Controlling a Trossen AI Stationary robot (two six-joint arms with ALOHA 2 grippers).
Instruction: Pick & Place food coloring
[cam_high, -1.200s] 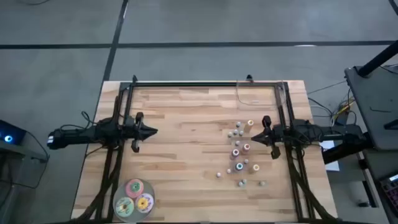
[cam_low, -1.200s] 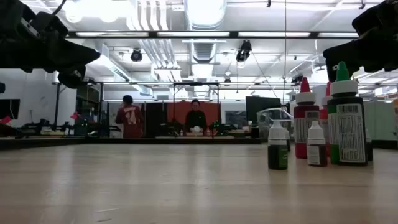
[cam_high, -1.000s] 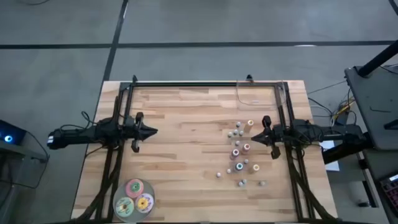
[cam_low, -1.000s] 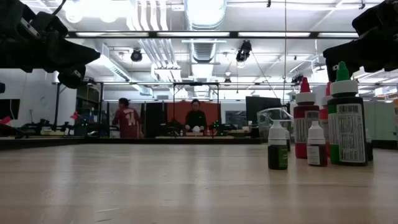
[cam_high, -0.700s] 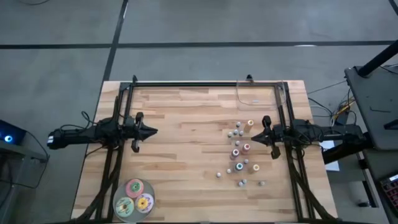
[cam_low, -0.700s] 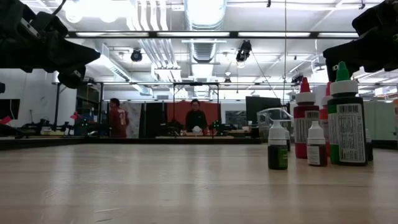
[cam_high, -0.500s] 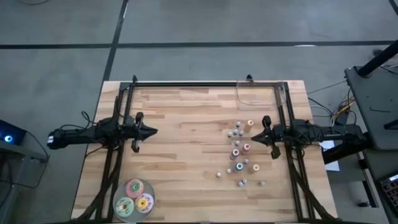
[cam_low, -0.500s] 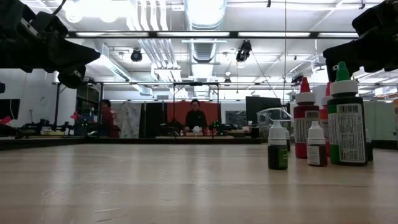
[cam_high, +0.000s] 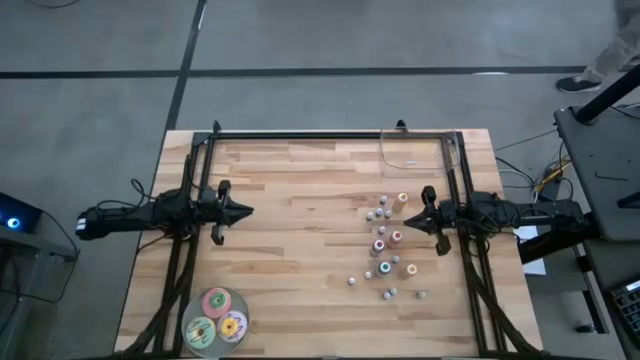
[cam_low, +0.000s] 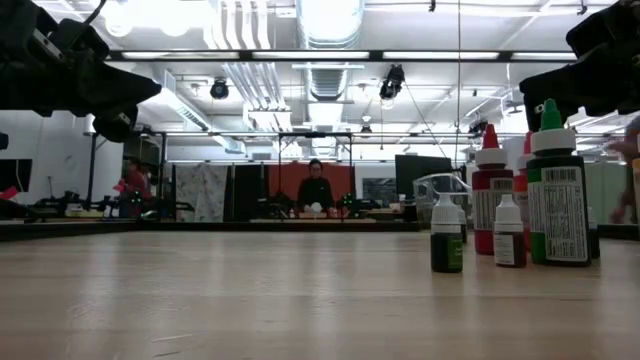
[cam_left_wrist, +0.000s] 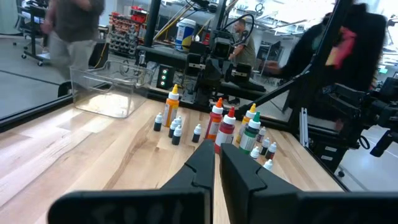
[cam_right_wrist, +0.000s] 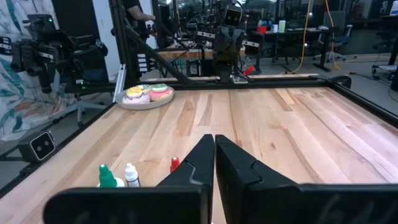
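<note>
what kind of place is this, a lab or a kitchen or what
Most likely a robotics lab or workshop, not a kitchen. A wooden table carries two mounted robot arms, exposed ducts and strip lights run across the ceiling, and equipment racks stand behind, with a person at a far bench.

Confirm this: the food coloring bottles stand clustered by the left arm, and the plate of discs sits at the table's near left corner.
Not quite: the high view shows the food coloring bottles clustered by the right arm's pincer, not the left. The plate of discs is at the near left corner, as stated.
</note>
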